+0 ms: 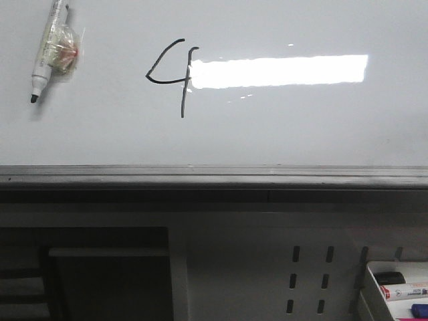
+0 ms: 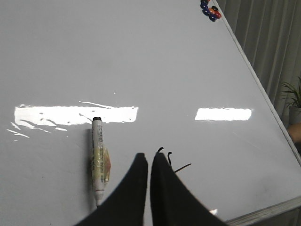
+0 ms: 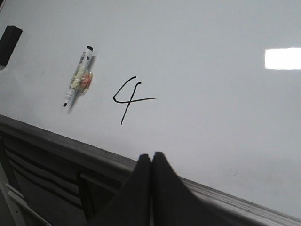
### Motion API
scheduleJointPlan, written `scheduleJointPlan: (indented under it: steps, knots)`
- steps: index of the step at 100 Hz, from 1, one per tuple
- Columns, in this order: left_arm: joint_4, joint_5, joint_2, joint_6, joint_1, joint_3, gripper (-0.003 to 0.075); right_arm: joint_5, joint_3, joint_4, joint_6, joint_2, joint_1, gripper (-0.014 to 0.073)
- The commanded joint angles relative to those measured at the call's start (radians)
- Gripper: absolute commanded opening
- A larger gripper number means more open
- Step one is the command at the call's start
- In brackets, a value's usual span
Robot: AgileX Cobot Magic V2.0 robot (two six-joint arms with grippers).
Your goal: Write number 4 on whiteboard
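Observation:
The whiteboard [image 1: 267,127] fills the upper front view, with its grey bottom rail [image 1: 214,175] below. The number 4 [image 1: 170,83] is drawn in thin black line left of the light's glare. It shows whole in the right wrist view [image 3: 129,100] and partly behind a finger in the left wrist view [image 2: 181,167]. A black-tipped marker [image 1: 50,50] with tape round its body lies against the board left of the 4. My left gripper [image 2: 149,157] is shut and empty, held back from the board, out of the front view. My right gripper [image 3: 151,156] is shut and empty, held back from the board too.
A white tray [image 1: 394,291] with markers sits at the lower right, beside a grey perforated panel [image 1: 307,274]. Coloured magnets [image 2: 210,10] cluster at one board corner. A black eraser [image 3: 8,38] sticks to the board beyond the marker. A curtain [image 2: 263,37] hangs past the board's edge.

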Motion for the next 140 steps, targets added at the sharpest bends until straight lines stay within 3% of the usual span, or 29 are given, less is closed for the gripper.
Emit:
scheduleJointPlan:
  steps: [1,20,29,36,46,58,75,88,100,140]
  knots:
    - [-0.004,-0.011,-0.014,0.000,0.002,-0.026,-0.0020,-0.055,-0.023,0.023,-0.004,0.011,-0.006,-0.0053]
    - [0.003,-0.011,-0.014,0.000,0.002,-0.026,-0.0020,-0.055,-0.023,0.023,-0.004,0.011,-0.006,-0.0053]
    - [0.130,-0.011,-0.014,-0.042,0.002,-0.019,-0.0020,-0.055,-0.023,0.023,-0.004,0.011,-0.006,-0.0053]
    - [0.391,-0.011,-0.012,-0.254,0.022,-0.009,-0.0020,-0.055,-0.023,0.023,-0.004,0.011,-0.006,-0.0053]
    - [0.806,-0.011,0.000,-0.666,0.093,0.010,-0.0020,-0.055,-0.023,0.023,-0.004,0.011,-0.006,-0.0053]
    - [1.037,0.006,0.006,-0.904,0.202,0.032,-0.0020,-0.055,-0.023,0.023,-0.004,0.011,-0.006,-0.0053]
    - [1.151,-0.034,0.006,-0.972,0.326,0.089,-0.0020,-0.055,-0.023,0.023,-0.004,0.011,-0.006,-0.0053]
    - [1.313,-0.042,-0.006,-1.111,0.373,0.145,-0.0020,-0.055,-0.023,0.023,-0.004,0.011,-0.006,-0.0053]
    - [1.327,-0.103,-0.027,-1.127,0.376,0.204,-0.0020,-0.055,-0.023,0.023,-0.004,0.011,-0.006,-0.0053]
    - [1.336,-0.080,-0.027,-1.128,0.385,0.204,-0.0020,-0.055,-0.023,0.023,-0.004,0.011,-0.006,-0.0053]
